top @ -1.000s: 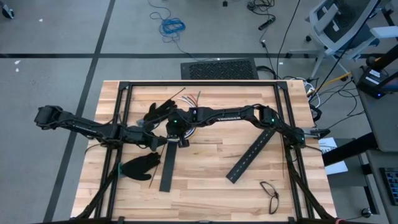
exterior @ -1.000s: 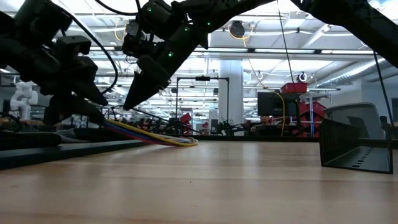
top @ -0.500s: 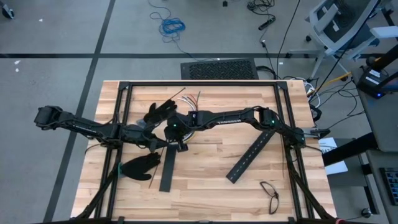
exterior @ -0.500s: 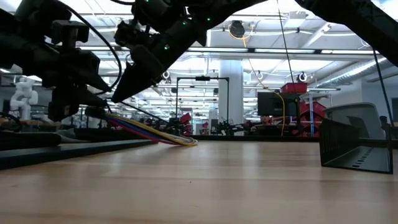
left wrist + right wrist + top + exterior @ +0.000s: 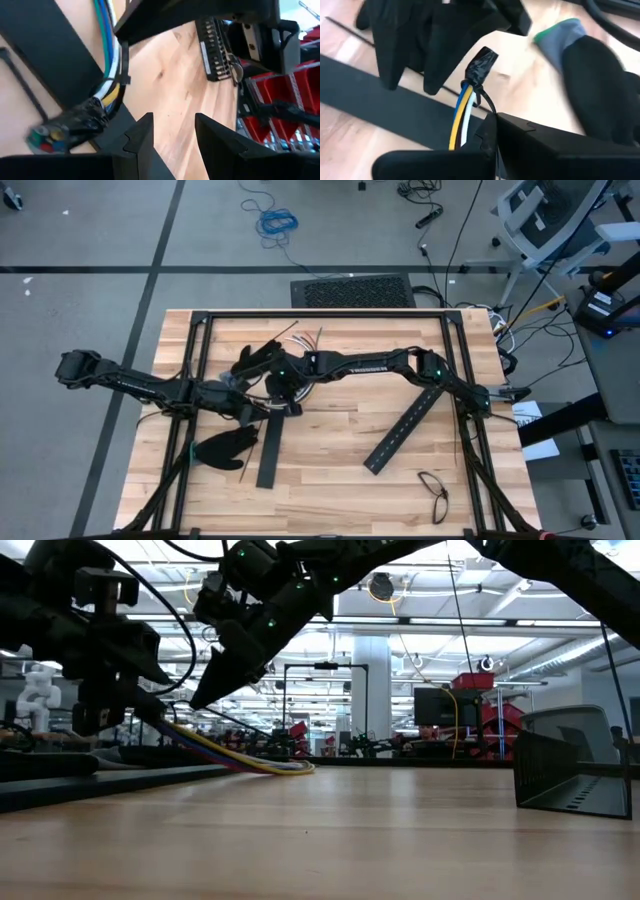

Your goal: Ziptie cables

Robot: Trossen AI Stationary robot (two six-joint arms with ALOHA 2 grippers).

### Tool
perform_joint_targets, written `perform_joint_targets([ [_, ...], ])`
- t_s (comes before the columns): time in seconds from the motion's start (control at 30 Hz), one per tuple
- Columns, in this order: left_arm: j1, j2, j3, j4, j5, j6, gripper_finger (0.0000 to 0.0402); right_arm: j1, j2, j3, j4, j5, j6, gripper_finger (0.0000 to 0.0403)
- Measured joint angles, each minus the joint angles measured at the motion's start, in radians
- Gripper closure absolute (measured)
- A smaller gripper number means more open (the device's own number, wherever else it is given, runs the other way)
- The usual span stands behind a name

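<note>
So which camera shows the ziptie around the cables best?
The right wrist view: the ziptie loops round the cables just below their taped end, close up. The left wrist view shows it as a dark band, blurrier. The low view shows only the cables; in the high view the arms mostly cover the cables.
</note>
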Motion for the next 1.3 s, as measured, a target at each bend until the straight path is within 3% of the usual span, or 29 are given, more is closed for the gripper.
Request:
perform_joint_targets([
  [0.17,0.000,-0.018,0.002,0.103,0.077,0.011,0.0261,0.000,0.000,0.000,-0.036,-0.018,-0.036,0.0403],
  [0.37,0.011,-0.037,0.032,-0.042,0.156,0.099,0.0261,-0.028,-0.005,0.000,-0.094,-0.031,-0.053,0.0403],
  [0.63,0.159,-0.077,0.087,-0.061,0.165,0.216,0.0261,-0.045,-0.048,0.000,-0.111,-0.123,-0.076,0.0403],
  [0.9,0.305,-0.094,0.181,-0.275,0.344,0.341,0.0261,-0.044,-0.049,0.000,-0.124,-0.130,-0.085,0.0403],
  [1.03,0.335,-0.094,0.182,-0.305,0.428,0.360,0.0261,-0.045,-0.050,0.000,-0.103,-0.148,-0.084,0.0403],
  [1.3,0.358,-0.090,0.182,-0.307,0.415,0.396,0.0261,-0.038,-0.059,0.000,-0.084,-0.155,-0.077,0.0403],
])
